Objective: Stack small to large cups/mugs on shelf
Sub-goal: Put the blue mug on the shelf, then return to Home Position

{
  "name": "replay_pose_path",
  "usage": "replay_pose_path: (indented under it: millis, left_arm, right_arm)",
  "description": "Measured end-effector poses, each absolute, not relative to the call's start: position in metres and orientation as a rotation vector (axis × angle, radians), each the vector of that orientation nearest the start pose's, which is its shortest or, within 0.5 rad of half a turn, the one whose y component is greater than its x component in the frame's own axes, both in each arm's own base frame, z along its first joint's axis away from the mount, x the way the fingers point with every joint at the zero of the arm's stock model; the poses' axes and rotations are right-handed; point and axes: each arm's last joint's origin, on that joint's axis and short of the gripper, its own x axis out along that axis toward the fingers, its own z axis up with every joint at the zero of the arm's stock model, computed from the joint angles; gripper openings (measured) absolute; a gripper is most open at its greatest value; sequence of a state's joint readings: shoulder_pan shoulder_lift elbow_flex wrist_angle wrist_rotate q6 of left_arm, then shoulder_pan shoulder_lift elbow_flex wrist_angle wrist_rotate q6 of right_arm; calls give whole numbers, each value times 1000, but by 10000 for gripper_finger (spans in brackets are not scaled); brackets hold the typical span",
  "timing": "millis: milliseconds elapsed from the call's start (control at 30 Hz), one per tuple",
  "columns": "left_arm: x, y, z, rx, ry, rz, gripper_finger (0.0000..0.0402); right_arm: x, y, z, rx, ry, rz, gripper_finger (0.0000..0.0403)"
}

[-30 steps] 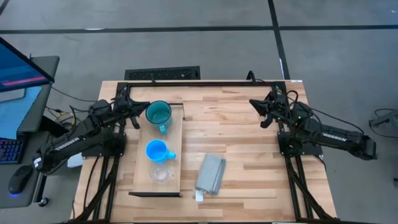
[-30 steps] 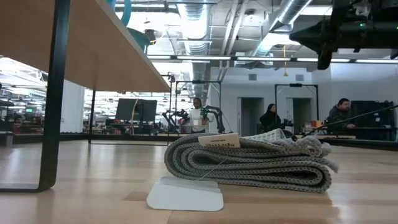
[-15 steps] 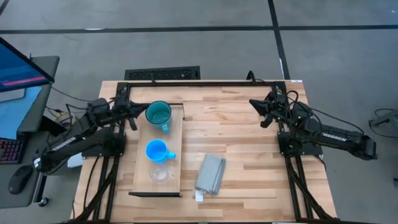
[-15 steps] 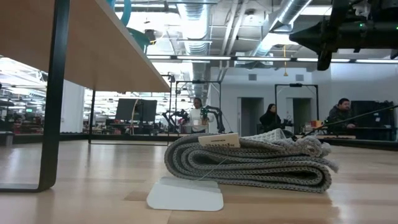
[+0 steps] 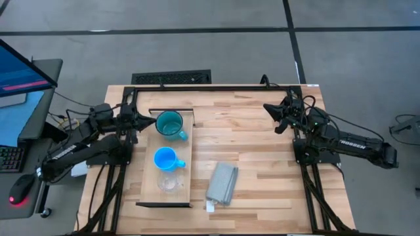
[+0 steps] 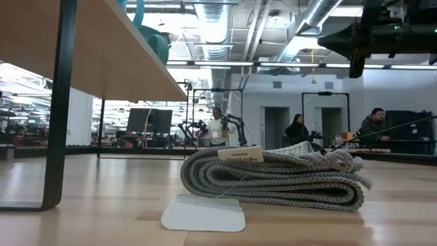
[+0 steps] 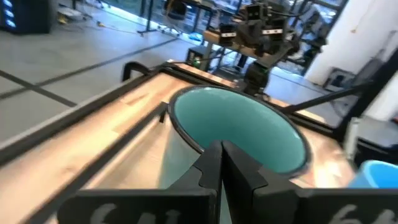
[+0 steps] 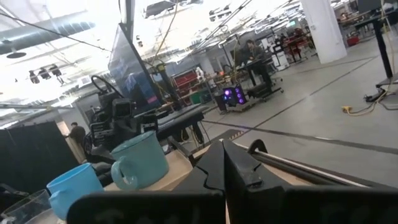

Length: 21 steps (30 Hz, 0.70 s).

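The teal mug (image 5: 169, 123) stands upright on the far end of the pale shelf board (image 5: 148, 191), its handle (image 5: 183, 136) pointing near-right. Nearer on the board stand the blue mug (image 5: 163, 158) and then the clear cup (image 5: 167, 183). My left gripper (image 5: 149, 122) is shut at the teal mug's left side; its wrist view looks over the shut fingers (image 7: 211, 163) into the mug (image 7: 236, 121). My right gripper (image 5: 271, 112) hovers shut over the table's far right, touching nothing. My left gripper meets the teal mug's outer wall just below the rim (image 7: 198, 149), on the side toward the table's left. The shut fingertips push against it, coming about level from the left. The mug stands upright with its base on the shelf board.
A folded grey knitted cloth (image 5: 222, 182) with a white tag lies on the table right of the board, filling the low view's middle (image 6: 273, 179). A dark frame (image 5: 216, 88) runs along the table's far edge. People sit in the room beyond.
My left gripper has moved toward the table's near side, against the teal mug. The mug has slid a little toward the right and near on the board and has turned about, its handle swinging from the near side toward the near-right.
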<state>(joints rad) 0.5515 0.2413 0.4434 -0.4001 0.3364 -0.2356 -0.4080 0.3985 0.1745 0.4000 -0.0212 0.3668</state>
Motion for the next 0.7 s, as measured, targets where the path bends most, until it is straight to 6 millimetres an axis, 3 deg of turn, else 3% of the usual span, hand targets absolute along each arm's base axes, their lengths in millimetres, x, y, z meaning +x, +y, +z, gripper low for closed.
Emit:
replay_pose_path:
  millis: [200, 433, 700]
  left_arm:
    - [70, 27, 254, -372, 151, 177, 0]
    - [60, 24, 256, -323, 92, 251, 0]
    - [57, 26, 247, -284, 169, 373, 0]
  right_arm:
    - [114, -49, 227, 324, -242, -349, 12]
    - [114, -49, 227, 324, -242, -349, 12]
    - [115, -48, 227, 282, -228, -318, 12]
